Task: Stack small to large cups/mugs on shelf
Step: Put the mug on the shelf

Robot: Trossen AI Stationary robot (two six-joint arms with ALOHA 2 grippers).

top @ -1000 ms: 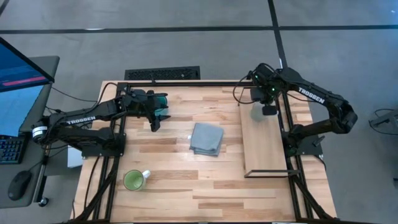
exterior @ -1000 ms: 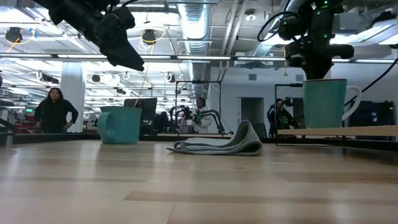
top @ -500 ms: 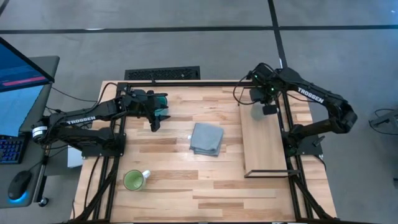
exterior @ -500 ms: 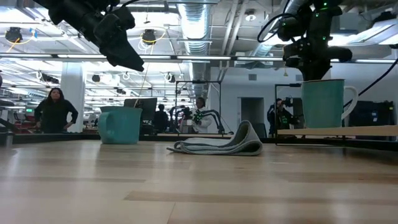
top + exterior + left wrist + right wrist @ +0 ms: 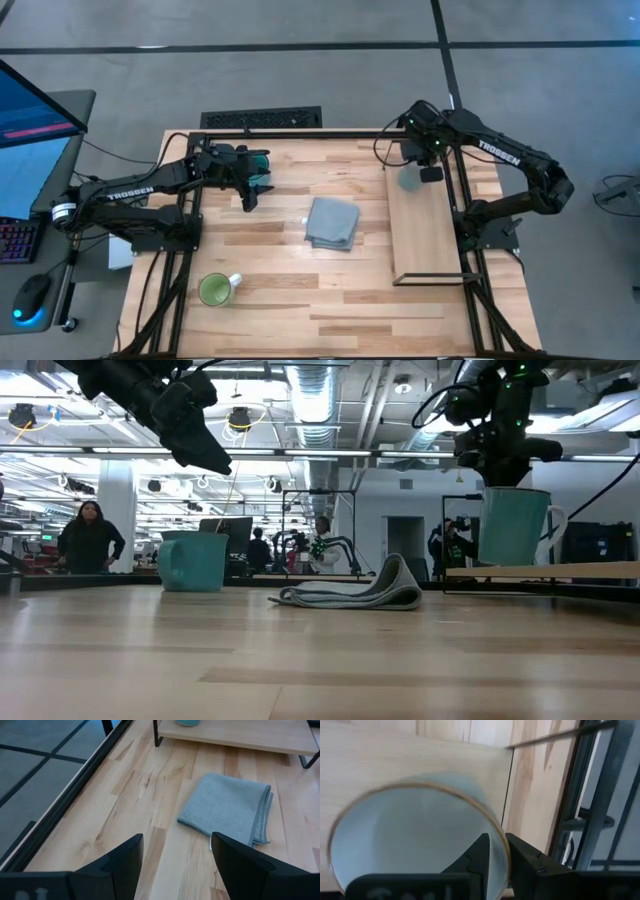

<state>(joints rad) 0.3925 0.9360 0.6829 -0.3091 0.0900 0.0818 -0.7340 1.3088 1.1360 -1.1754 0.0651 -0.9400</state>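
Observation:
A pale teal mug (image 5: 512, 528) with a white handle stands by its base on the far end of the light-wood shelf (image 5: 425, 240). My right gripper (image 5: 497, 852) is above it, pointing down, its fingers slightly parted astride the mug's rim. A larger teal mug (image 5: 192, 560) stands on the table at the far left, partly under my left arm. My left gripper (image 5: 250, 195) hangs open above the table beside it and touches nothing. A green mug (image 5: 215, 290) stands near the front left. My right gripper comes from above with one finger (image 5: 479, 851) inside the mug and one outside. The rim (image 5: 503, 840) runs between them and lies against the outer finger. Whether the inner finger touches the wall, I cannot tell. The mug's base is on the shelf.
A folded grey-blue cloth (image 5: 332, 222) lies at the table's middle, between the two arms. The shelf's black wire frame (image 5: 432, 281) edges its near end. People stand in the room beyond the far edge.
The mug on the shelf has shifted a little toward the table's left. Its base has stayed on the board. My right gripper has stayed over it.

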